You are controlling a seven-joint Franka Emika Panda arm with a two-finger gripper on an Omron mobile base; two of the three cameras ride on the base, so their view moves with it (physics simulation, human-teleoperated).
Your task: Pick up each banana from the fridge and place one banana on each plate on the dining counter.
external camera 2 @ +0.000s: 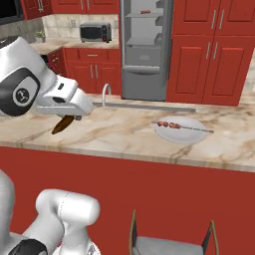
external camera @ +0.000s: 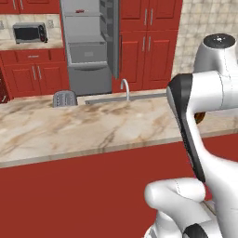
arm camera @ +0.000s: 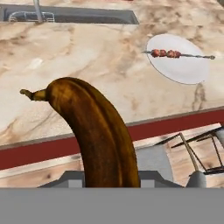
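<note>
My gripper (external camera 2: 73, 115) is shut on the dark brown banana (external camera 2: 62, 125), which hangs over the left part of the dining counter (external camera 2: 124, 134). In the hand view the brown banana (arm camera: 94, 131) rises large from the bottom, stem tip to the left, above the counter's near edge. A white plate (arm camera: 179, 65) lies to the right on the counter with a reddish meat skewer (arm camera: 168, 53) on it; it is also seen as the plate (external camera 2: 180, 130). The grey fridge (external camera: 86, 51) stands open behind the counter. The bright yellow banana is out of view.
A sink with a curved tap (external camera 2: 105, 93) is set in the counter's far side. A toaster (external camera: 65, 98) stands at the back left, a microwave (external camera 2: 95, 31) on the far worktop. A chair (external camera 2: 169, 241) stands before the counter's red front.
</note>
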